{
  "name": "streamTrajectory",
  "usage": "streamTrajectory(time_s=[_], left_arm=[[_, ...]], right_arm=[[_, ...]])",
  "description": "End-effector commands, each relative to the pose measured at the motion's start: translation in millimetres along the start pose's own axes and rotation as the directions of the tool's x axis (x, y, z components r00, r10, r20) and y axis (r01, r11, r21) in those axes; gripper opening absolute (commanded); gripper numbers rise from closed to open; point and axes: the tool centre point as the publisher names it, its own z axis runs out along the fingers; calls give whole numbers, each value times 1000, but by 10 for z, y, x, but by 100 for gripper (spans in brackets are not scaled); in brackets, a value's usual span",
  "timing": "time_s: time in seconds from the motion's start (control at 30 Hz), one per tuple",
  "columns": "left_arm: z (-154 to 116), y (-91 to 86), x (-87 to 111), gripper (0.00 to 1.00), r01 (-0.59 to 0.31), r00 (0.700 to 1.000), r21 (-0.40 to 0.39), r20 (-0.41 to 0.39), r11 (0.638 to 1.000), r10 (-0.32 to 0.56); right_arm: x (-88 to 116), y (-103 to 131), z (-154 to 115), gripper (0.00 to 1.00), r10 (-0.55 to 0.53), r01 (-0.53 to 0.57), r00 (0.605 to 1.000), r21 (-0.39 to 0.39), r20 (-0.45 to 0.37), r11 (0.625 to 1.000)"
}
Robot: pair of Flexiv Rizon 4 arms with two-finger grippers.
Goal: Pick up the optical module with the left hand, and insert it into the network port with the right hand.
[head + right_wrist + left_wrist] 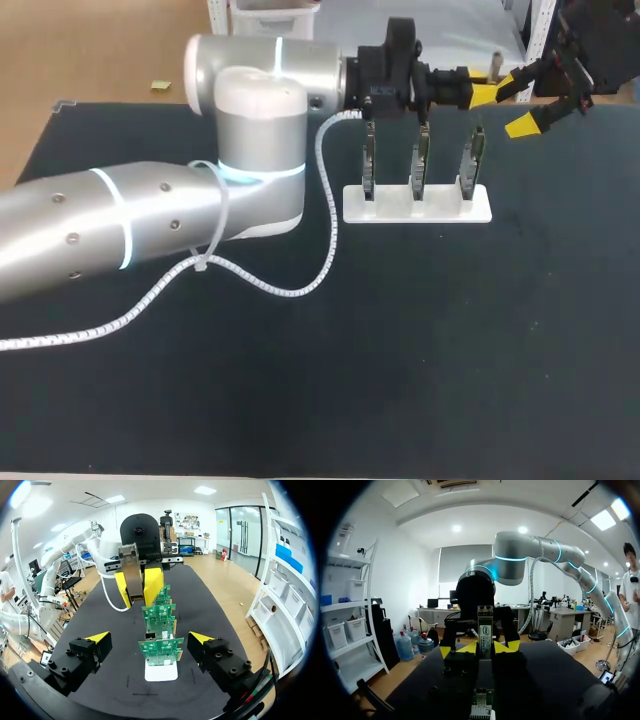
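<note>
The optical module (pixel 484 630), a slim metal bar with a label, stands upright between the yellow fingertips of my left gripper (pixel 479 650), which is shut on it. From the right wrist view the module (pixel 131 565) sticks out above the left gripper's yellow fingers (pixel 152 582). In the head view the left gripper (pixel 488 95) hovers behind the rightmost of three circuit boards (pixel 470 160). My right gripper (pixel 520 103) faces it from the far right, open and holding nothing. The right gripper (pixel 149 639) has the row of green boards (pixel 161 630) just ahead of it.
The three boards stand upright in a white holder (pixel 418 205) at the back middle of the dark table mat. A white coiled cable (pixel 300 285) from my left arm runs along the arm to the left of the holder.
</note>
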Motion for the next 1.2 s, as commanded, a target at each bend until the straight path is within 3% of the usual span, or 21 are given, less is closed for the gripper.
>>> streamTrajectory(time_s=[0.03, 1.2], left_arm=[[37, 8, 32, 0, 2, 1000, 2, 2, 1000, -2], [80, -8, 134, 0, 26, 1000, -1, 4, 1000, -26]], right_arm=[[-2, 15, 2, 100, 0, 0, 1000, 4, -1, 1000], [-2, 15, 2, 100, 0, 0, 1000, 4, -1, 1000]])
